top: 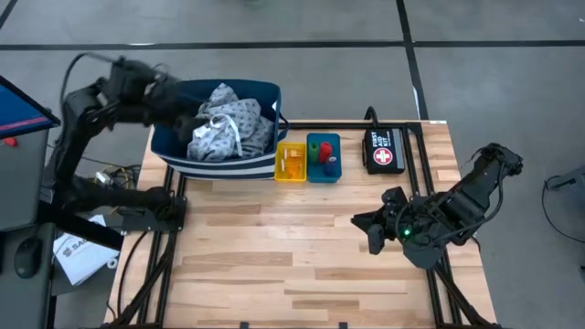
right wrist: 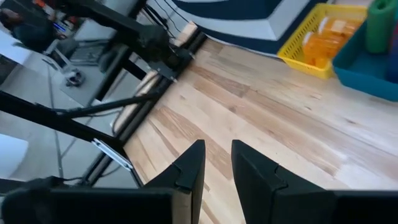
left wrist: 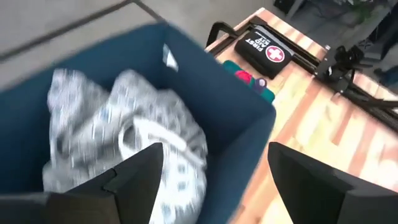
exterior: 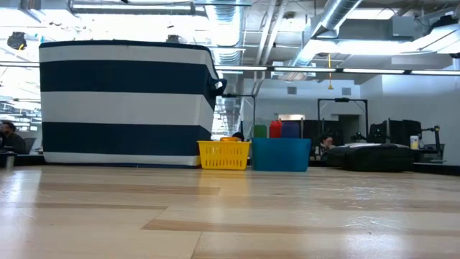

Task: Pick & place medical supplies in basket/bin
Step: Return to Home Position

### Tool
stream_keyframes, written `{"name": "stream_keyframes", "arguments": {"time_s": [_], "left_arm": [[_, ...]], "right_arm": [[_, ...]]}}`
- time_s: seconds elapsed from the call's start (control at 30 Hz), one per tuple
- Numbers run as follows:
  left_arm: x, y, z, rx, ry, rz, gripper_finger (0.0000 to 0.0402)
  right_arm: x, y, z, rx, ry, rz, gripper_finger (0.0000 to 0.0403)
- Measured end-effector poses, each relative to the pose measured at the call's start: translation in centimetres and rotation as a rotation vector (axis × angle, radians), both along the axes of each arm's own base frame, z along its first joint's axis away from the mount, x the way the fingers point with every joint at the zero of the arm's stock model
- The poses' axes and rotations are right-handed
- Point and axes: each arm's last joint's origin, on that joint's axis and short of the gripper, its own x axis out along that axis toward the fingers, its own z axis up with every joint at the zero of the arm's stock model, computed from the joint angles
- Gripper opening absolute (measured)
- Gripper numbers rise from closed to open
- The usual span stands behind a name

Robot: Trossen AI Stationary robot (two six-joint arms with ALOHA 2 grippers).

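Note:
The navy white-striped basket (top: 219, 151) (exterior: 126, 101) stands at the table's far left. The grey-blue dotted gown cloth (top: 224, 128) (left wrist: 124, 137) lies bunched inside it. My left gripper (top: 183, 105) (left wrist: 211, 180) hovers open above the basket, with one finger over the cloth and one past the basket wall (left wrist: 242, 124). The yellow tray (top: 292, 162) (exterior: 224, 155) holds the orange pill bottles (right wrist: 323, 43). Green, red and blue rolls (top: 322, 153) stand upright in the teal tray (top: 323, 170) (exterior: 280, 153). My right gripper (top: 370, 228) (right wrist: 217, 165) waits above the table's right part, holding nothing, with a narrow gap between its fingers.
A black pouch with a red-and-white cross (top: 384, 149) (left wrist: 264, 50) lies on the table right of the teal tray. Bare wooden table (top: 274, 256) stretches across the near half. Dark frame rails (top: 160, 247) run along the table's left and right sides.

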Motion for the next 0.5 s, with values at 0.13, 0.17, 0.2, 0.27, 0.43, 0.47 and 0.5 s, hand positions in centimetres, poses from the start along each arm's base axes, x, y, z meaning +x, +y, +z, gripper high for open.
{"name": "stream_keyframes", "arguments": {"time_s": [0.13,0.17,0.2,0.27,0.43,0.47,0.5], "left_arm": [[-3.2,-2.7,-2.2,-0.063,-0.038,0.059,0.0283],[-4.0,-3.4,-2.9,-0.079,-0.052,0.075,0.0282],[-4.8,-4.0,-3.7,-0.088,-0.074,0.09,0.0283],[-6.3,-5.3,-5.5,-0.11,-0.138,0.118,0.0283],[-8.4,-7.4,-10.5,-0.107,-0.421,0.094,0.0282],[-8.6,-7.6,-11.4,-0.094,-0.484,0.083,0.0282],[-8.6,-7.7,-12.3,-0.082,-0.553,0.066,0.0282]], "right_arm": [[-0.4,-0.2,-0.4,0.009,0.046,-0.014,0.0077],[-0.4,-0.3,-0.5,0.012,0.051,-0.021,0.0077],[-0.5,-0.3,-0.5,0.013,0.056,-0.023,0.0077],[-0.5,-0.3,-0.5,0.015,0.06,-0.02,0.0077],[-0.9,-0.4,-0.4,0.035,0.084,0.012,0.0077],[-1.0,-0.3,-0.4,0.036,0.086,0.02,0.0077],[-1.2,-0.3,-0.3,0.039,0.082,0.026,0.0077]]}}
